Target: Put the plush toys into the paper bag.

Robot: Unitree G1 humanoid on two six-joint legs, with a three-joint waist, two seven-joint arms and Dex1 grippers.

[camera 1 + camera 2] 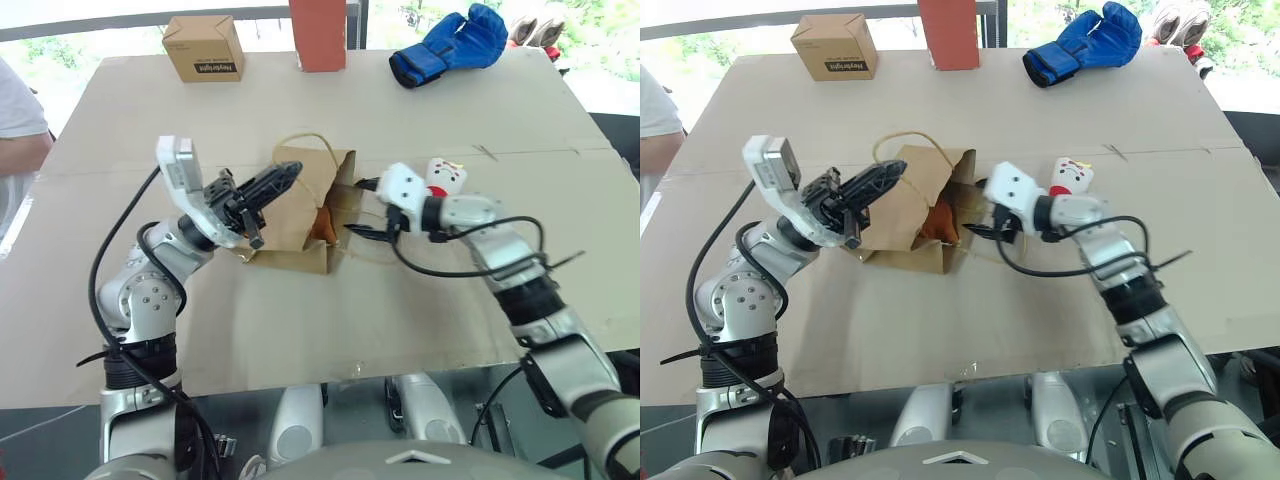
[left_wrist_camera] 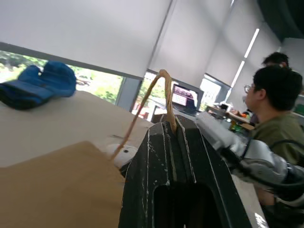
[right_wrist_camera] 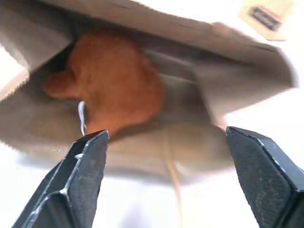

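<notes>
Left fingers (image 2: 173, 142) pinched shut; right fingers (image 3: 90, 156) spread wide.

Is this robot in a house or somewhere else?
Probably an office or lab, not a house. By big windows with roller blinds, a person sits near a lit screen, and the table is covered in cardboard.

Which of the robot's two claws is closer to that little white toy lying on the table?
The right. The right gripper is open at the paper bag's mouth, with the white toy just behind its wrist. The left gripper is shut on the bag's handle, across the bag from the toy.
</notes>
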